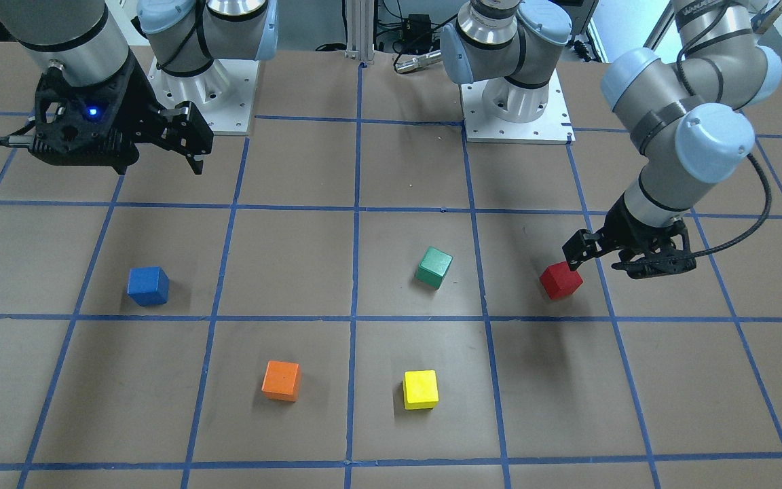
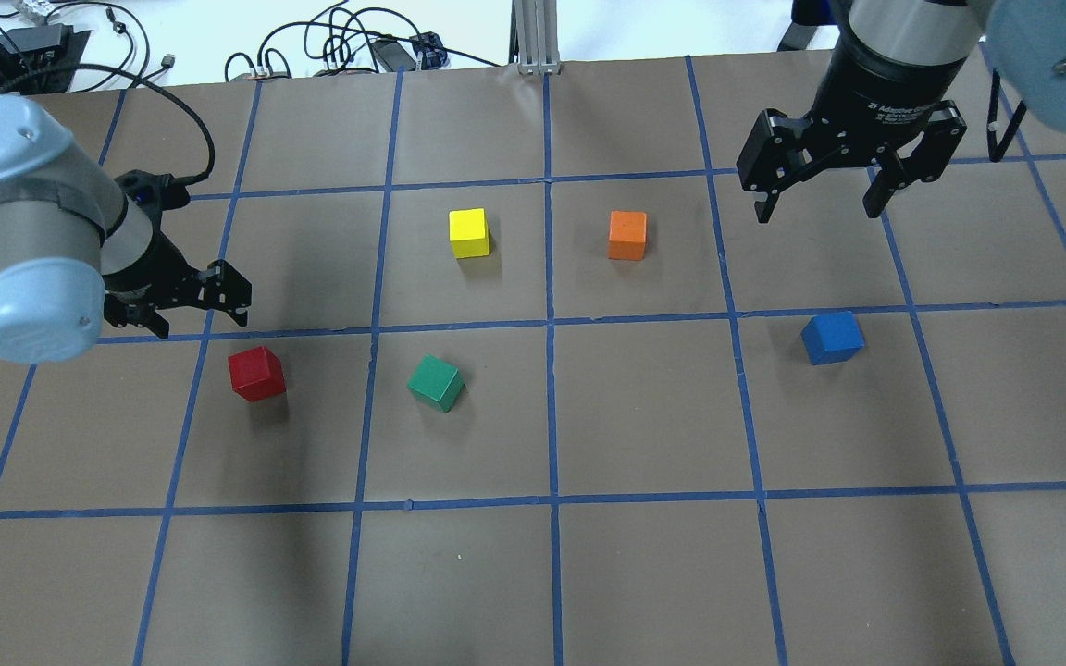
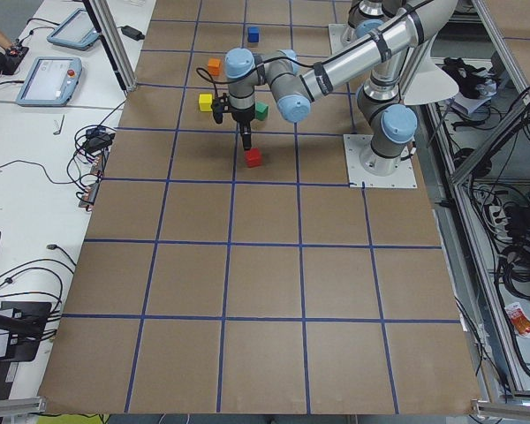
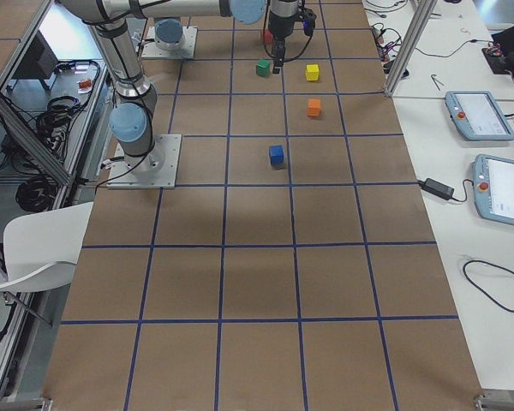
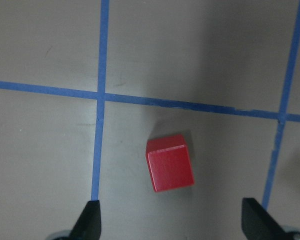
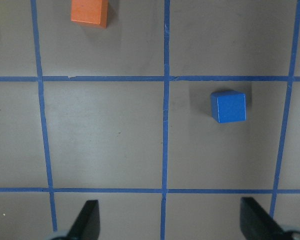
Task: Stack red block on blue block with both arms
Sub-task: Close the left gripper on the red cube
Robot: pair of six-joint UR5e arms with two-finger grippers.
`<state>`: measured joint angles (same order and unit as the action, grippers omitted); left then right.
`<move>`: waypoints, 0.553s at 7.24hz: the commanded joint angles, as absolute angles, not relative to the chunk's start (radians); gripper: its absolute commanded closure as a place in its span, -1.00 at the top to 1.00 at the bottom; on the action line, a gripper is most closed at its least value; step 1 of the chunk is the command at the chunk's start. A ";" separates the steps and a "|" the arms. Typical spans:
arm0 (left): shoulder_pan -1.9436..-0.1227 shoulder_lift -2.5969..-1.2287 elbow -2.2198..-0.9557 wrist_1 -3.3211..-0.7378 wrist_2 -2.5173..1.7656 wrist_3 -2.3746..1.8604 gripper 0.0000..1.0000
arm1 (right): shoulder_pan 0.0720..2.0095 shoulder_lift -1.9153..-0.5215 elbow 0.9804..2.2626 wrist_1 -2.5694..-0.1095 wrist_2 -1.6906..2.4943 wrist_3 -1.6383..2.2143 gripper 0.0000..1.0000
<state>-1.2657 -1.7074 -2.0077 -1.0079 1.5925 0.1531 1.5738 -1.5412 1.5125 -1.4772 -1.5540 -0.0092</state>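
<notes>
The red block sits on the brown table at the left; it also shows in the left wrist view. My left gripper is open and empty. It hovers just above and slightly beyond the red block without touching it; its fingertips stand wide to either side. The blue block sits on the right side and shows in the right wrist view. My right gripper is open and empty, high above the table, beyond the blue block.
A green cube lies right of the red block. A yellow cube and an orange cube lie farther out near the middle. Blue tape lines grid the table. The arm bases stand at the robot's edge.
</notes>
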 commanded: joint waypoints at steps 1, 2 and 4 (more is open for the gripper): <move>-1.270 -1.758 -2.086 -0.939 1.589 0.135 1.00 | 1.574 -1.542 1.513 -1.477 -1.554 -0.009 1.00; -1.272 -1.781 -2.107 -0.892 1.592 0.141 1.00 | 1.574 -1.542 1.513 -1.477 -1.554 -0.009 1.00; -1.273 -1.825 -2.125 -0.851 1.592 0.143 0.93 | 1.574 -1.542 1.513 -1.477 -1.554 -0.009 1.00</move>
